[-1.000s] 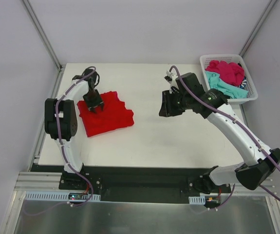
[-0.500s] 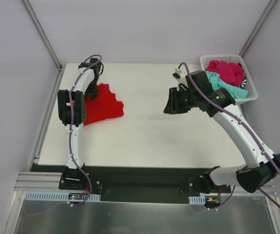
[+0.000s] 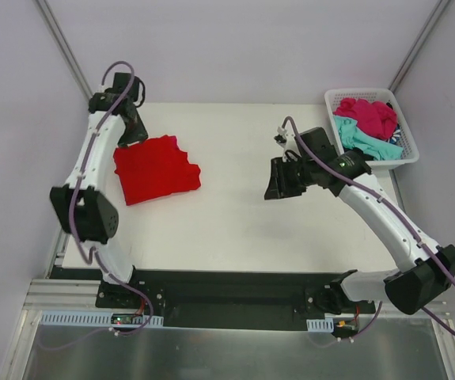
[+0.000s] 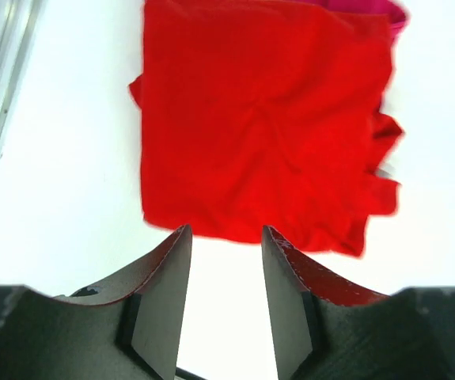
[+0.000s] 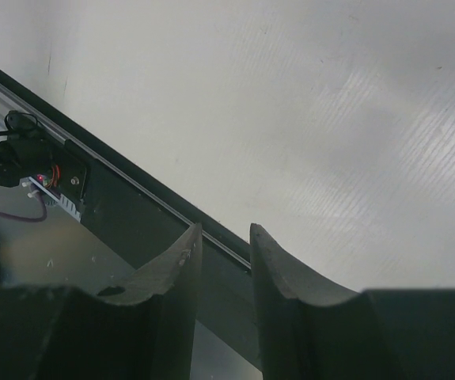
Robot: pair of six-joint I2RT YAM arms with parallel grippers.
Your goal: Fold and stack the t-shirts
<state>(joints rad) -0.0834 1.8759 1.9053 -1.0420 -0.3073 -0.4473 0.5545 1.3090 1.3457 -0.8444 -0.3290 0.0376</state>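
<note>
The red t-shirt [image 3: 156,169] lies flat at the left of the frame — the left gripper [image 4: 225,237] hangs over its upper-left edge, jaws narrowly apart, holding nothing. The right gripper [image 5: 224,233], right of centre, is also narrowly parted and empty. A pink t-shirt [image 3: 367,115] and a teal t-shirt [image 3: 362,141] sit in the basket [image 3: 369,93] at upper right.

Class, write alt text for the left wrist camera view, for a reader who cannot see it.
A folded bright red t-shirt lies flat on the white table, with a sliver of magenta cloth showing at its top right edge. The left gripper reaches in from the bottom of the picture, open, with nothing between its dark fingers.
</note>
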